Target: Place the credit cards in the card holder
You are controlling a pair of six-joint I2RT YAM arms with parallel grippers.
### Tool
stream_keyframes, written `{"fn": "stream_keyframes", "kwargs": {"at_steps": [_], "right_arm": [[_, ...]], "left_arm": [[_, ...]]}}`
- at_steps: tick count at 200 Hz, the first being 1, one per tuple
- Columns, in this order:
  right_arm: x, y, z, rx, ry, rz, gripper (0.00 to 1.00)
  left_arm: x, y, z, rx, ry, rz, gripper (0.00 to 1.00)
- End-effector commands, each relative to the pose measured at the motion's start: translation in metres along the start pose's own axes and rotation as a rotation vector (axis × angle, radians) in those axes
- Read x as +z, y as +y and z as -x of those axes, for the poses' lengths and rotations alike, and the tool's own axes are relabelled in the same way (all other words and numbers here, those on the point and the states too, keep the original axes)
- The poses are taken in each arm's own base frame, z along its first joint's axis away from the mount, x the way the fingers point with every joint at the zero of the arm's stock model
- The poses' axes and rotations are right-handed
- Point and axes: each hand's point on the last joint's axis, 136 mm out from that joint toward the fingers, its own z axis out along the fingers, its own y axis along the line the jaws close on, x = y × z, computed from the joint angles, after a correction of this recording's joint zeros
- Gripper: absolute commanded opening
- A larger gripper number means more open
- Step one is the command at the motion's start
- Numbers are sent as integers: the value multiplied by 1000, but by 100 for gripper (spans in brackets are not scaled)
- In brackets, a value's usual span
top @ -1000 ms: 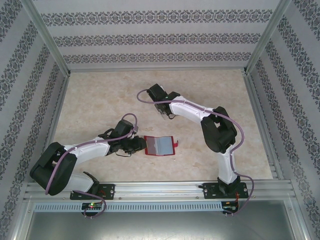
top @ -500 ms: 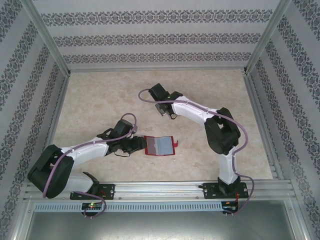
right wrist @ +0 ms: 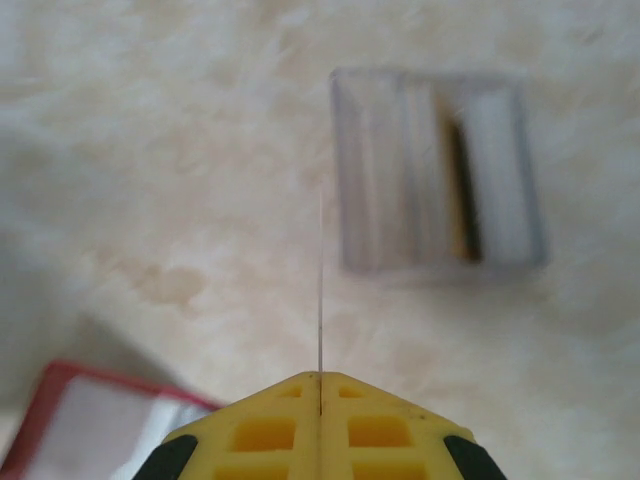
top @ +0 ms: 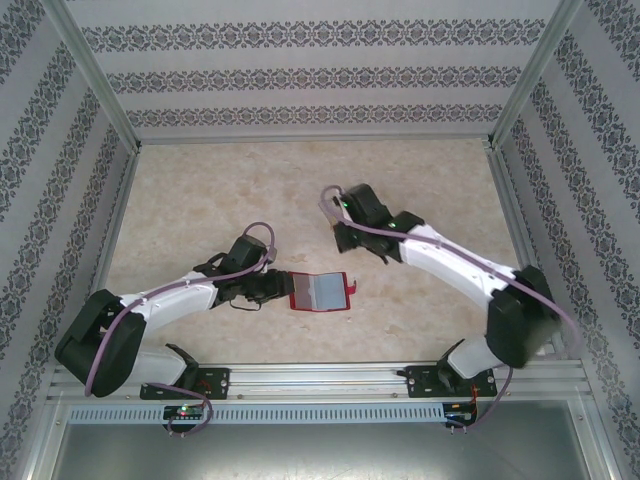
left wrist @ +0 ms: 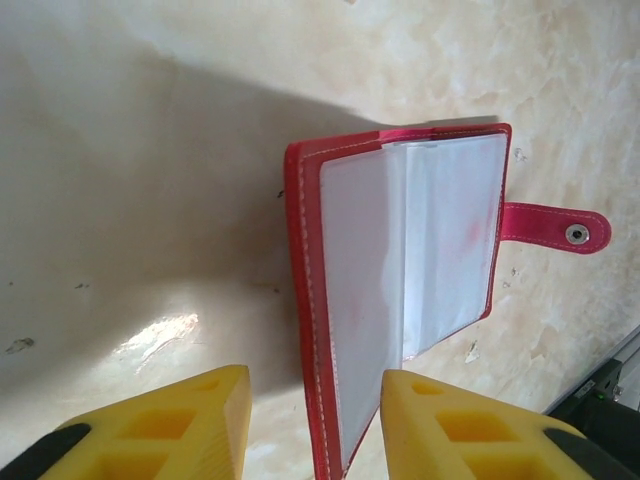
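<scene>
Left jaws: I find the left gripper (left wrist: 310, 385) at the card holder's left edge. Its yellow fingers (left wrist: 180, 430) stand apart. The holder's red stitched edge lies in the gap between them, and I see neither finger pressing on it.
Card holder: the card holder (left wrist: 400, 290) lies opened flat on the worktop (top: 200, 200) with its clear inner pockets facing up inside a red border.
Snap tab: the snap tab (left wrist: 555, 228) sticks out from the side of the card holder opposite the left gripper and its end curls up off the worktop.
Right jaws: I find the right gripper (right wrist: 320, 382) beyond the card holder. Its fingers are pressed together on a held card (right wrist: 320, 280), which I see edge-on as a thin line rising straight from the seam. I cannot tell its colour.
Tray: a translucent grey tray (right wrist: 345, 180) sits on the worktop farther from the card holder than the right gripper and well apart from it. This part of the right wrist view is blurred.
Credit cards: the remaining credit cards (right wrist: 458, 200) stand on edge side by side inside the tray. One shows orange-yellow, one beside it is black, and the others are pale. The blur prevents a count.
</scene>
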Motion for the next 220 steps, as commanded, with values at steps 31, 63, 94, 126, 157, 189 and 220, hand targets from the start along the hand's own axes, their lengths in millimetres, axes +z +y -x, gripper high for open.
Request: {"fn": "stream_keyframes", "kwargs": {"at_steps": [31,63,94,126,157,189,220], "right_arm": [[-29,46,-61,281,75,495,0],[-16,56,-94,354,175,630,0],[-2,51,-109,389,220,645,0],[10,40,-109,465,225,687,0],[18,35,-116,495,254,702,0],[24,37,-121,503,278,718,0],[30,37,-123,521,286,723,0]], "left_arm": [[7,5,-8,32,65,42,23],[11,10,-5,40,69,76,13],[14,17,-3,47,69,110,7],[17,21,-3,36,71,126,5],[20,24,-5,28,83,132,4],[24,25,-7,16,89,122,4],[24,26,-8,10,92,123,3]]}}
